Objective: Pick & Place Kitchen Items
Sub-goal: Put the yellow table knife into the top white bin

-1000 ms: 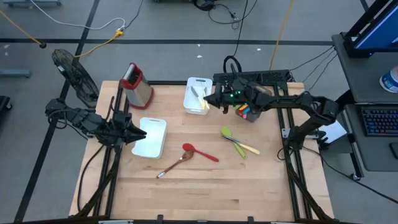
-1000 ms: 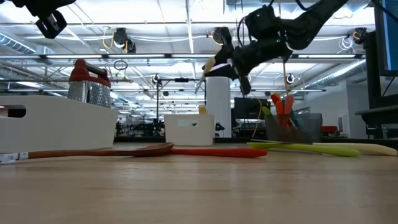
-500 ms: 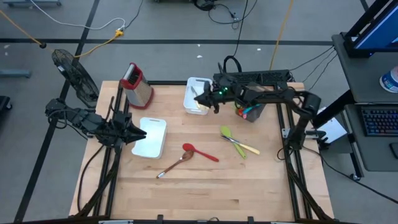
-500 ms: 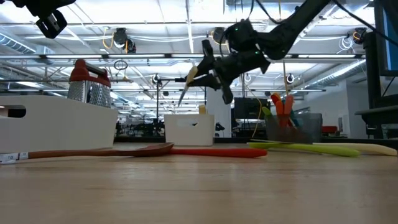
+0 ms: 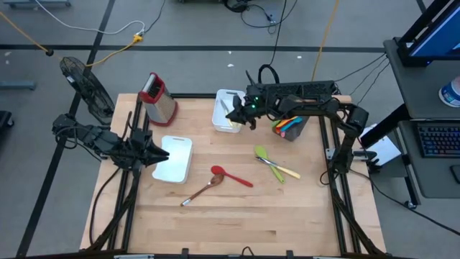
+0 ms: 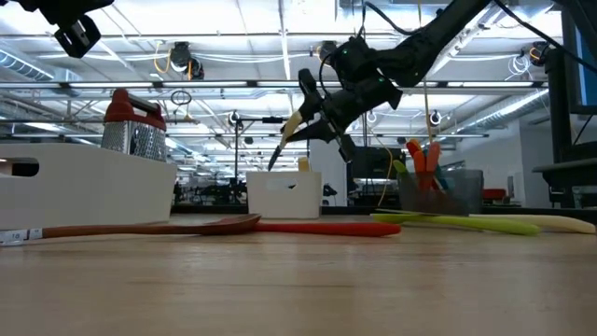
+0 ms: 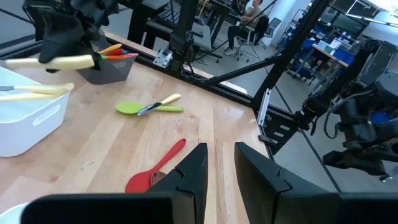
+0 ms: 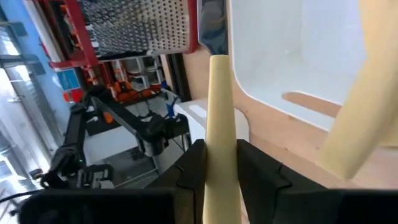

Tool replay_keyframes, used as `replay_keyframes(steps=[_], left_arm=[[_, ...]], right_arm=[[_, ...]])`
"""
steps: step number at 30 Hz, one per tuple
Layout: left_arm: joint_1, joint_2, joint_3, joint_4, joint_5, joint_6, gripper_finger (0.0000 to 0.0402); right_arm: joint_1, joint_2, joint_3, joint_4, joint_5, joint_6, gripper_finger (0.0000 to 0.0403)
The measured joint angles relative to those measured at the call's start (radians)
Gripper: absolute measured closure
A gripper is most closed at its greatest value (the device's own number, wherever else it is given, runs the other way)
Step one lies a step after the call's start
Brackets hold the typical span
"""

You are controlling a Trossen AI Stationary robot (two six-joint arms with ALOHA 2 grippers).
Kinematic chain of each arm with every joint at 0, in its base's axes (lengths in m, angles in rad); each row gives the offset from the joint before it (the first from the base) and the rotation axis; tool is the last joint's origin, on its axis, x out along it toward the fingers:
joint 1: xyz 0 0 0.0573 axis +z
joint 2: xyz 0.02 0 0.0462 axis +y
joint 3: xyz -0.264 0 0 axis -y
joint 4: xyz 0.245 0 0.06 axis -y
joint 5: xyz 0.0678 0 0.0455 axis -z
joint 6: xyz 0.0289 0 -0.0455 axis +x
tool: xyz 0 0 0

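Observation:
My right gripper (image 6: pixel 315 114) is shut on a cream-handled knife (image 6: pixel 284 138), above the white bin (image 5: pixel 219 101) at the table's far middle. A second cream knife (image 8: pixel 367 93) lies inside that bin. A red spoon (image 5: pixel 231 176), a wooden spoon (image 5: pixel 200 192), a green spatula (image 5: pixel 264 157) and a yellow-handled knife (image 5: pixel 286 171) lie flat on the table. My left gripper (image 5: pixel 162 154) waits at the left over a white tray (image 5: pixel 176 164), its fingers (image 7: pixel 193 171) a little apart with nothing between them. My right gripper pinches the knife's cream handle (image 8: pixel 219 130) between its two fingers. The knife runs forward along the fingers, its dark blade (image 8: pixel 213 28) leading. The fingers come from the table's right, slanting down. The knife is lifted clear, blade tip (image 6: pixel 272 163) lowest, above the bin.
A metal grater with a red top (image 5: pixel 158 97) stands at the far left. A grey holder (image 5: pixel 289 129) with several coloured utensils sits right of the bin. Bare wood lies along the near half of the table (image 5: pixel 237 223).
My right gripper has carried the knife toward the table's left and a little down, over the white bin. It has tipped, so the blade now points more steeply down.

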Motion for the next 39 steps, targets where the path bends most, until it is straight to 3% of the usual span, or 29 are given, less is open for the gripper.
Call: replay_keyframes(steps=[7,29,35,39], left_arm=[[0.000,0.000,0.000,0.000,-0.009,0.000,0.0320],[0.000,0.000,0.000,0.001,-0.009,-0.001,0.0320],[0.000,0.000,0.000,0.001,-0.009,-0.006,0.0320],[0.000,0.000,0.000,0.001,-0.009,-0.008,0.0320]], right_arm=[[-0.010,0.001,0.000,-0.072,0.007,-0.010,0.0332],[-0.031,0.010,0.000,-0.070,0.029,-0.064,0.0307],[-0.010,0.010,0.000,-0.069,0.037,-0.085,0.0282],[0.003,0.010,0.000,-0.069,0.109,-0.110,0.0257]])
